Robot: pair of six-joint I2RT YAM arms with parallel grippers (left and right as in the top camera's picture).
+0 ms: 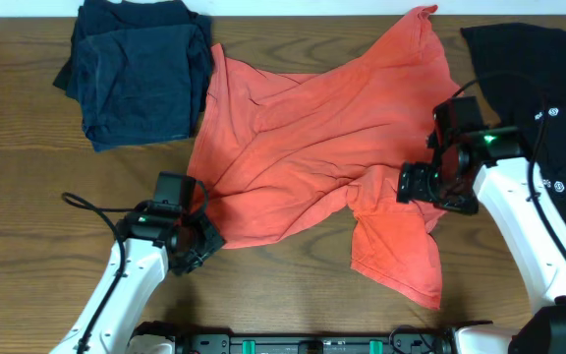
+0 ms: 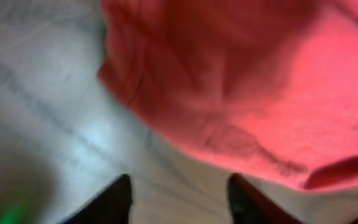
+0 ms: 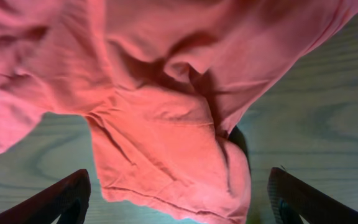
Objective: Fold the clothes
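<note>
The left gripper (image 2: 179, 202) stood open, empty, beside the orange shirt (image 1: 303, 128). The right gripper (image 3: 179, 196) gaped wide over its cloth on the wooden table (image 1: 293, 295).

2 arms — white links, black wrist and gripper assemblies

The left arm (image 1: 126, 280) and right arm (image 1: 514, 231) each have smooth, rounded white link shells ending in a boxy black wrist module. 1 small green indicator glows on each module: left light (image 1: 143, 218), right light (image 1: 487, 139). Thin black leads loop loose beside the links — left cable (image 1: 86, 206), right cable (image 1: 543, 211). The left gripper (image 1: 204, 241) and right gripper (image 1: 416, 184) are black. Each wrist view shows 2 dark, tapered tips: left fingers (image 2: 114, 199), right fingers (image 3: 61, 198). The base rail (image 1: 312, 344) is black with green fittings.
</note>
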